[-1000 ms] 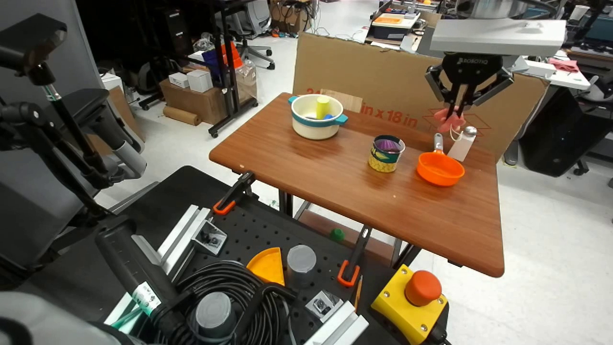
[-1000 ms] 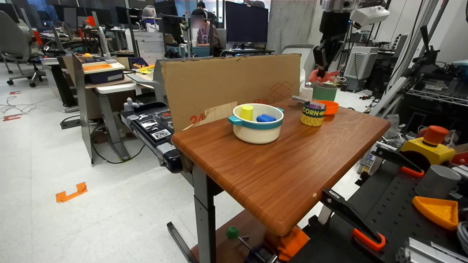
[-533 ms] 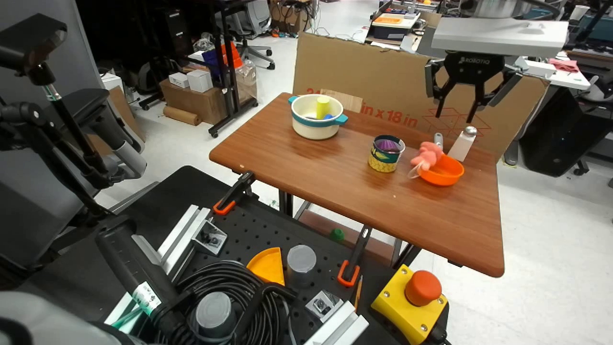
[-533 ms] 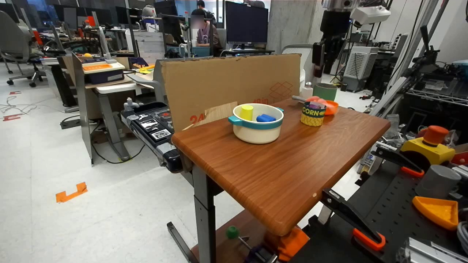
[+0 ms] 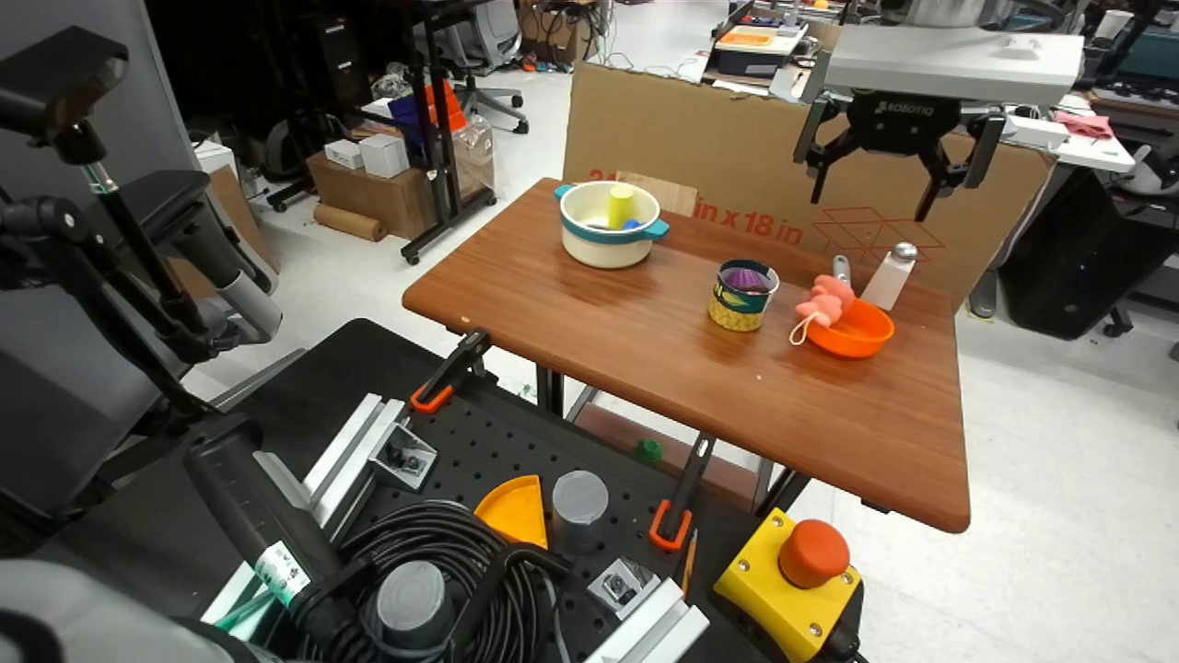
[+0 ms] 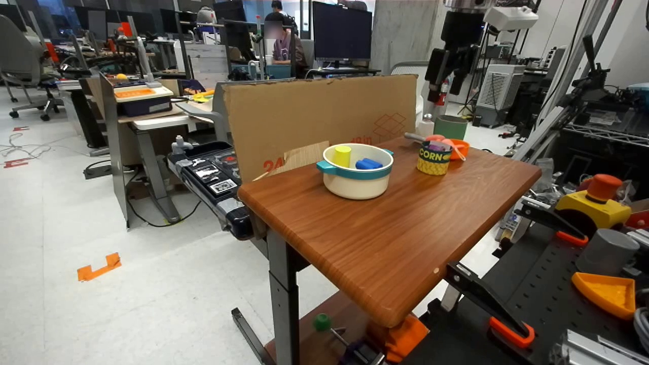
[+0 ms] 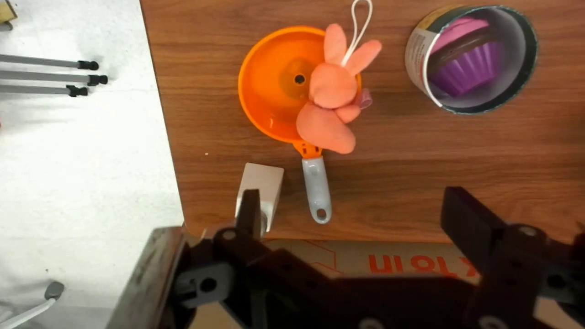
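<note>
Over the counter, our pincer hangs spread wide. Below, we see the bunny lying across one edge of the pan.

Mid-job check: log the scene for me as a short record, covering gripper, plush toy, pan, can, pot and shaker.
gripper: open, holding nothing, raised above the table
orange pan: on the table, grey handle pointing toward the cardboard
plush bunny: coral pink, lying across the orange pan's rim, partly inside it, white loop hanging outside
corn can: upright, open top, purple fluted item inside
pot: cream and teal, yellow cylinder and blue item inside
white shaker: beside the grey handle
</note>
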`<control>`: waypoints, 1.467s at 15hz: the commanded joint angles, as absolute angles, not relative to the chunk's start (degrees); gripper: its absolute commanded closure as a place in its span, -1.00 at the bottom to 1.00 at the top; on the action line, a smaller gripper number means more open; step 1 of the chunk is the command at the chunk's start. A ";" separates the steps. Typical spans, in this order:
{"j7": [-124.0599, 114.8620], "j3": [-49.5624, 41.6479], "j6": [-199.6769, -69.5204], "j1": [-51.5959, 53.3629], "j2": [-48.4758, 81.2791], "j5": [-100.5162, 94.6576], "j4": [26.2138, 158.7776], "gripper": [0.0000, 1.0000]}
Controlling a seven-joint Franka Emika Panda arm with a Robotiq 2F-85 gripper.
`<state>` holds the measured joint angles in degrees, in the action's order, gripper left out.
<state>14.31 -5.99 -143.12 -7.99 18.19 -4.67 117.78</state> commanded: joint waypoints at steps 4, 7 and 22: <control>22.76 -0.94 -142.35 -7.16 13.64 -4.44 122.02 -1.00; 25.57 1.14 -142.63 -5.87 11.89 -4.47 123.97 -1.00; 57.20 10.79 -150.04 -1.75 11.25 9.11 126.98 -1.00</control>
